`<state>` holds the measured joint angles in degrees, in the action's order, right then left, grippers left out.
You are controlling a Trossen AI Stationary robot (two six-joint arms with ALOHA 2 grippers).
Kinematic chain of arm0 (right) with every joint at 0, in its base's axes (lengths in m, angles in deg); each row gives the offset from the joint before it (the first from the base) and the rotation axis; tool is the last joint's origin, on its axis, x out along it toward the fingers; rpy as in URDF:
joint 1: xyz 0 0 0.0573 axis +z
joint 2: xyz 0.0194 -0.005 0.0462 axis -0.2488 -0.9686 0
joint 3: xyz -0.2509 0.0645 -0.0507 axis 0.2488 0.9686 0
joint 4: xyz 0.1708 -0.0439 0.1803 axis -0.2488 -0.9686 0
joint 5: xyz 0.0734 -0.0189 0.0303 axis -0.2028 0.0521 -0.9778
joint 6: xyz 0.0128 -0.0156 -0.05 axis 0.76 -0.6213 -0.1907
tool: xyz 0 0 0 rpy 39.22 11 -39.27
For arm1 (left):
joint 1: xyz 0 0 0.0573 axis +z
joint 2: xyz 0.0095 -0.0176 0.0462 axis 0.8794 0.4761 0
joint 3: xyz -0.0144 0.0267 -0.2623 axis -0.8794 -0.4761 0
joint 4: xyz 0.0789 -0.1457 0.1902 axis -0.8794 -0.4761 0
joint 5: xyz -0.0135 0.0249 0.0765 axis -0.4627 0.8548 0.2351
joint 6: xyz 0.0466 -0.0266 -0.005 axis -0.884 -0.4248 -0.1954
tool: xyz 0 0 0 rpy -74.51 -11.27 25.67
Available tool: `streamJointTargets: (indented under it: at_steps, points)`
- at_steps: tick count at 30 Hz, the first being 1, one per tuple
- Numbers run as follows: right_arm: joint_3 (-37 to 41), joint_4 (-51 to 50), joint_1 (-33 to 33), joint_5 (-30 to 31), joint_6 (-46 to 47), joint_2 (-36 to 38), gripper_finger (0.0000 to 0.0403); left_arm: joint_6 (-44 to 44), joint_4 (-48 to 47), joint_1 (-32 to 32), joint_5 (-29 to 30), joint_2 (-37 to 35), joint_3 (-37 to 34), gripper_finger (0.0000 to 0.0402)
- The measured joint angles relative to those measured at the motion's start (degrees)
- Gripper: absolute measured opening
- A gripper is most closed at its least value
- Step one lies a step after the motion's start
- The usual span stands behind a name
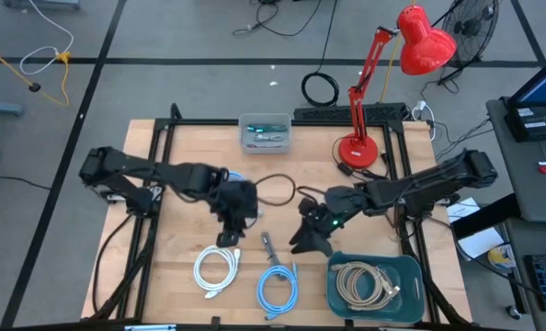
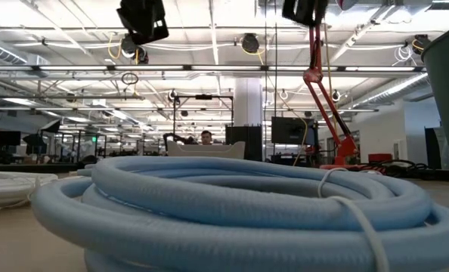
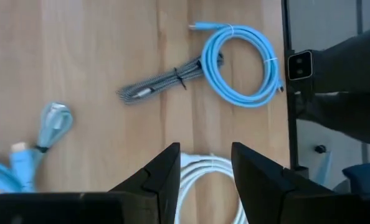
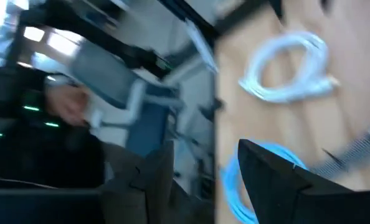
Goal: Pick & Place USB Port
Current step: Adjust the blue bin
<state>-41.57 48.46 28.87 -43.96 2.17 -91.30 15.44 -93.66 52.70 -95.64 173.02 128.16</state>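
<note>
A light wooden table (image 1: 186,276) framed by black rails is sitting on a grey floor crossed by dark lines, and loose cords are trailing over that floor beyond it. The left gripper (image 1: 229,237) is hanging just above the white cable coil (image 1: 217,269), its fingers (image 3: 165,175) standing apart with nothing between them. In the left wrist view the white coil is showing right under those fingers, while the grey braided USB cable (image 3: 166,83) is lying a little farther out, touching the blue cable coil (image 3: 241,65). The right gripper (image 1: 308,243) is hovering near the table's middle, just beside the teal tray (image 1: 411,268) that is holding a coil of beige cable (image 1: 363,282); its fingers (image 4: 278,177) are spread open and empty. At the far edge of the table a clear bin (image 1: 266,133) is sitting beside the red desk lamp (image 1: 383,92), whose base is resting on the wood. From table height the blue coil is filling the foreground, and behind it a large hall with rows of bright ceiling lights, pipes and racks is stretching away, with a person (image 2: 205,137) sitting far back.
</note>
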Motion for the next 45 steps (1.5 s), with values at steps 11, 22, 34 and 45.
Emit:
streamJointTargets:
  at_steps: [11, 22, 34, 45]
  points:
    - [-1.81, 21.69, 5.36, -1.74, -1.56, 0.41, 0.0171, 5.76, 0.57, -5.19, 9.25, -1.85, -1.94, 0.0145]
    - [-3.97, -18.94, 7.27, 2.32, -8.19, 1.24, 0.0164, 5.99, -1.57, -4.65, 10.03, -3.08, -2.1, 0.0145]
    - [-1.08, -47.79, 7.1, 12.48, -31.83, -1.2, 0.0133, 4.62, -3.13, -3.47, 11.49, -4.41, -2.06, 0.0145]
    - [-0.74, -41.96, 2.75, 15.08, -33.62, -3.16, 0.0125, 4.16, -3.97, -3.4, 13.46, -4.51, -1.99, 0.0145]
